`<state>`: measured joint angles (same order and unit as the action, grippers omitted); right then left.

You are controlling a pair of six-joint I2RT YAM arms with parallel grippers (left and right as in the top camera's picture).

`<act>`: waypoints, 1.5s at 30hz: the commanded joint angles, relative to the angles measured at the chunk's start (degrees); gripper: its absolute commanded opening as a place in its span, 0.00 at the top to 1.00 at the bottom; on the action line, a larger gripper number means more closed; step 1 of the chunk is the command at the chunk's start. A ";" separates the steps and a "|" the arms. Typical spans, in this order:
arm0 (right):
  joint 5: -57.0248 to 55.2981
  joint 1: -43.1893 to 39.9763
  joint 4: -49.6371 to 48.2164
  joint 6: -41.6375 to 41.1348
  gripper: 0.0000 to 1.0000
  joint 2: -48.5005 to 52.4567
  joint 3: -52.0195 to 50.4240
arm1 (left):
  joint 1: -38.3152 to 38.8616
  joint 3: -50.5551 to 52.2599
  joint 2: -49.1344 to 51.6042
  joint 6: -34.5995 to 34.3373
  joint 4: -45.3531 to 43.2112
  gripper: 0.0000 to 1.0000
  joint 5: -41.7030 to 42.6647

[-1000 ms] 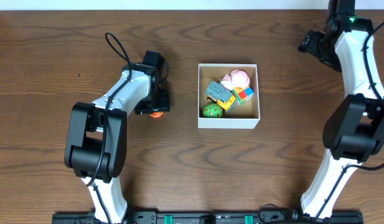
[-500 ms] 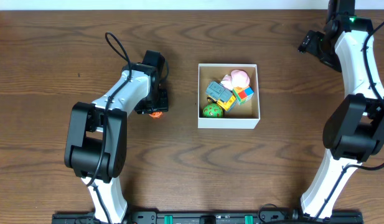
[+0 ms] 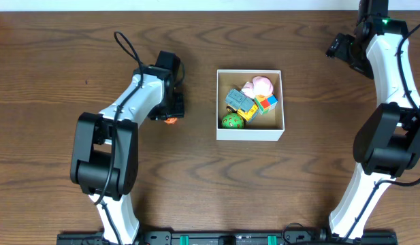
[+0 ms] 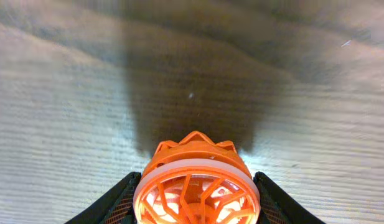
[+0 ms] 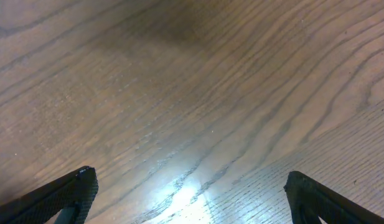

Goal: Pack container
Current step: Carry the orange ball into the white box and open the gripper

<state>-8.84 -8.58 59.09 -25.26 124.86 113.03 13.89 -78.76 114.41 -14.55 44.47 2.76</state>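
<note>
Dark brown wood-grain table (image 3: 53, 61), viewed from overhead. Square shallow container with white outer walls and brown cardboard floor (image 3: 250, 134) sits at table centre and holds several small toys (image 3: 249, 103): pink, green, multicoloured. Left gripper (image 4: 196, 208) is clamped on a round orange ribbed plastic toy with a white ring (image 4: 195, 174), low over the tabletop, left of the container and apart from it. Right gripper (image 5: 192, 196) hangs over bare wood near the far right corner, jaws wide apart, holding nothing. Judged step: pick of the orange toy, grasp made. Next move calls for a lift clear of the wood, travel right over the container's left wall, and release above a free patch of floor.
</note>
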 commanded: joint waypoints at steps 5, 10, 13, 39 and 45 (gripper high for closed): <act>-0.79 0.00 0.07 -0.85 0.01 -0.63 -0.24 | -0.15 -2.51 -6.14 2.29 -0.48 0.50 -0.87; -0.79 0.00 0.07 -0.85 0.01 -0.63 -0.24 | -0.09 -2.56 -10.47 2.49 -2.10 0.50 -0.87; -0.79 0.00 0.07 -0.85 0.01 -0.63 -0.24 | 0.35 -2.56 -13.14 2.49 -3.26 0.50 -0.83; -0.79 0.00 0.07 -0.85 0.01 -0.63 -0.24 | 21.40 -2.54 -18.82 2.45 -7.65 0.49 -0.79; -0.79 0.00 0.07 -0.85 0.01 -0.63 -0.24 | 23.23 -2.49 -18.80 2.45 -8.59 0.49 -0.79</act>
<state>-8.86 -8.58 59.11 -25.26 124.86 113.03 36.49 -79.85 96.75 -13.06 36.47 2.59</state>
